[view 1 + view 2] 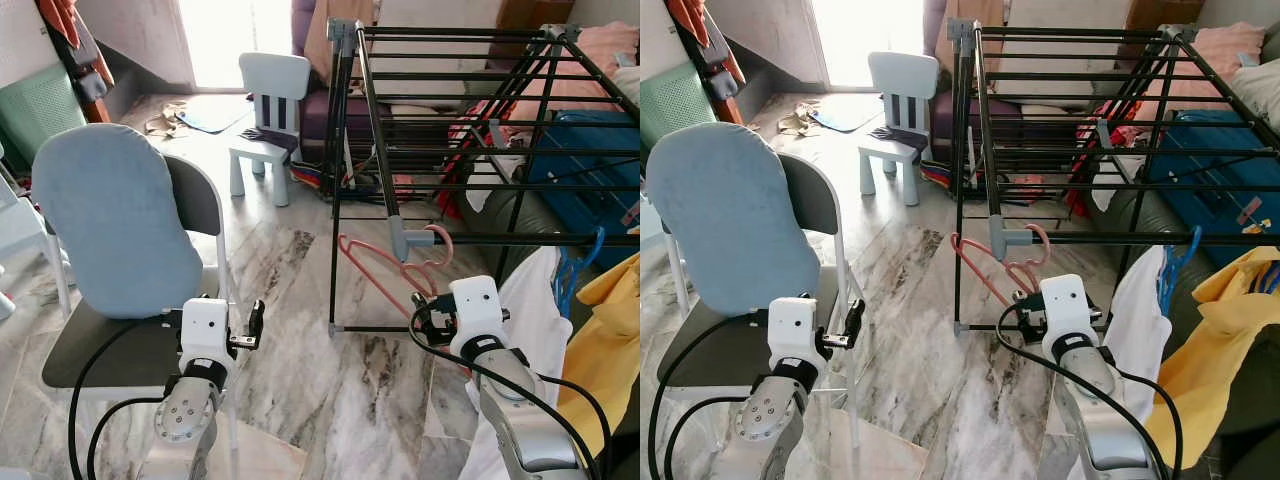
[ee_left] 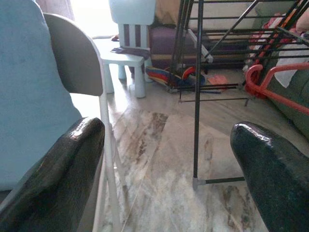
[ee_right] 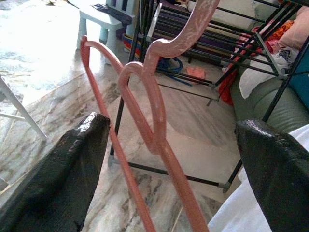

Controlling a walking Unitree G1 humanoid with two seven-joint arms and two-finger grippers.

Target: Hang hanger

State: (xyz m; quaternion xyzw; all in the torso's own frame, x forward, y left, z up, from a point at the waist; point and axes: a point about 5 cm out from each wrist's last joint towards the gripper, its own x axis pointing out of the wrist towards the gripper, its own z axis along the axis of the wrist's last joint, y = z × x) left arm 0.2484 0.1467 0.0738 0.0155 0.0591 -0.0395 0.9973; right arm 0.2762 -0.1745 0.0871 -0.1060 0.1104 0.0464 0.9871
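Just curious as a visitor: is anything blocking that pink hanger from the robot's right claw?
Nothing visible does. The pink hanger already hangs by its hook on the drying rack, and the right claw is open, its fingers on either side of it.

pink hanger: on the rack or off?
On. The pink hanger has its hook over the black drying rack's front rail beside the grey joint, body hanging tilted below. The right gripper sits open, fingers either side of it.

I see grey-veined marble floor throughout. Ahead-left of the left gripper a grey chair with blue cushion; further ahead, a small pale-blue child's chair before a bright doorway. Blue suitcase beyond the right gripper.
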